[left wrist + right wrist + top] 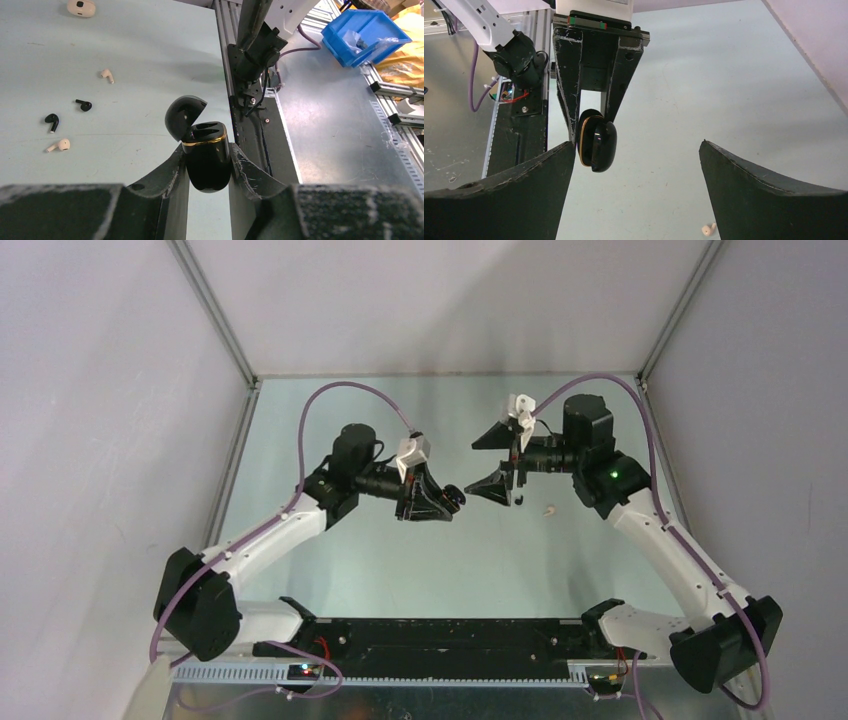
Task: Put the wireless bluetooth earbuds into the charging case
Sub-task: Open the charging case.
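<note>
Charging case (206,172), black with its lid hinged open, sits pinched by its lower body in the left claw (206,150) at the centre of the left wrist view. The right claw (636,145) gapes wide and holds nothing. Further off at left, the wireless bluetooth earbuds (85,105) lie loose and apart on the table (150,50). Risks: a tiny bud squirting from the broad fingers; an off-white bud mismatched, since a white case (81,7) lies upper left; the held case twisting under insertion pressure.

The top camera looks down from 6 o'clock, far off. The left wrist camera faces 3 o'clock and the right faces 9, both close on the glossy black gold-banded charging case (206,161).
</note>
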